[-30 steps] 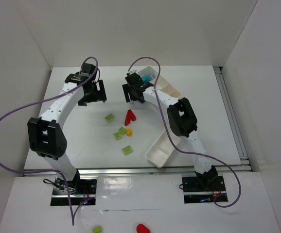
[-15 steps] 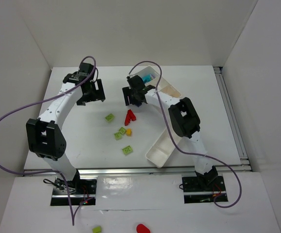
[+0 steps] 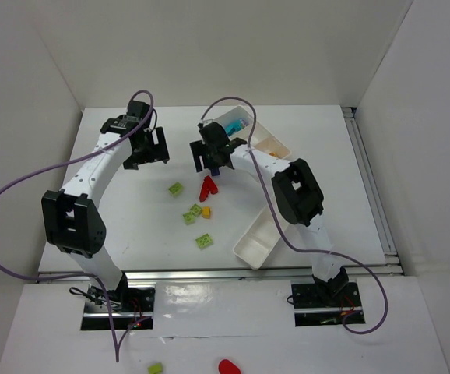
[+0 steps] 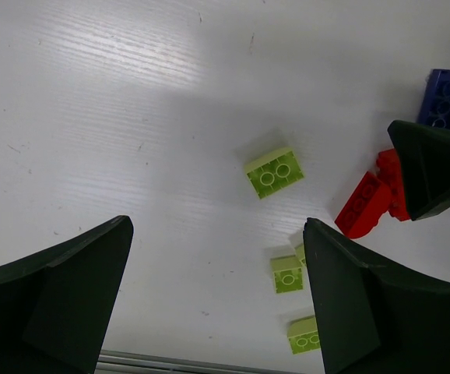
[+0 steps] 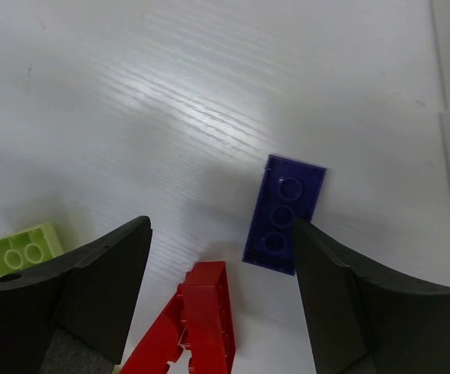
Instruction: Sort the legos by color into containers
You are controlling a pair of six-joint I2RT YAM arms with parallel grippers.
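Movement shows only in the right arm: over the last second its pincer [image 5: 221, 230] has slid a little left and toward the bottom of the overhead view, away from the far white tray [image 3: 278, 140], and now hangs over the purple brick [image 5: 285, 214]. Its jaws stand wide, gripping nothing. The brick lies flat on the counter [image 5: 170, 93], nearer the right-hand finger, with a red brick [image 5: 198, 323] just below-left. That reads as lining up a purple pickup. The left pincer [image 4: 217, 226] has barely shifted and is also wide and empty, above a lime green brick [image 4: 274, 172] at mid-frame.
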